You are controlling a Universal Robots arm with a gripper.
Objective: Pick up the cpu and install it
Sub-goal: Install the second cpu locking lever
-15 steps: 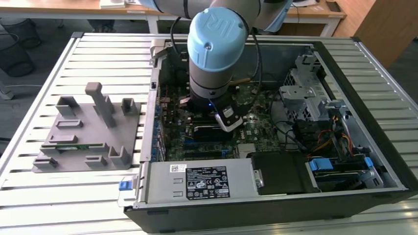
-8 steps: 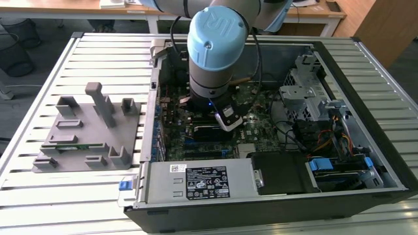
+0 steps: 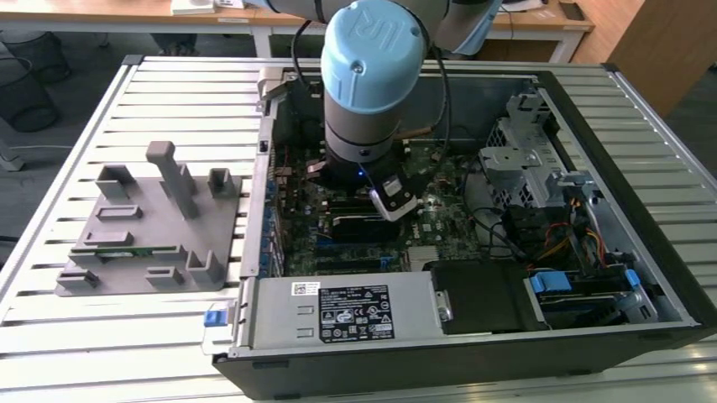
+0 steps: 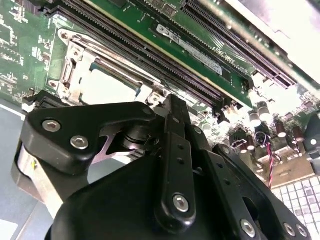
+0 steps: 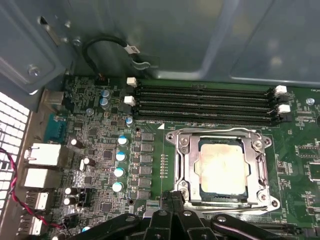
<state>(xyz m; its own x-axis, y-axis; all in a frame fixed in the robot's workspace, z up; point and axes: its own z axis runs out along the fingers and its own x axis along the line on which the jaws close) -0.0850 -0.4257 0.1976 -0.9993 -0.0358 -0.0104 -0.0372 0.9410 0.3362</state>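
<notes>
The cpu (image 5: 222, 167), a small square chip with a pale silvery top, lies flat inside the metal socket frame (image 5: 187, 167) on the green motherboard (image 5: 150, 145). In the second wrist view the cpu (image 4: 107, 86) shows just beyond the black gripper linkage. My gripper (image 5: 171, 196) hovers at the socket frame's edge, beside the chip and not on it. Its fingers (image 5: 175, 200) stand together, shut with nothing between them. In the exterior view the arm (image 3: 370, 75) reaches down into the open computer case (image 3: 627, 210).
Black memory slots (image 5: 205, 102) run alongside the socket. Case walls, a drive cage (image 3: 526, 159) and cables (image 3: 560, 243) hem in the board. A grey plastic fixture (image 3: 146, 227) holding a green memory stick (image 3: 123, 249) stands on the slatted table at the exterior view's left.
</notes>
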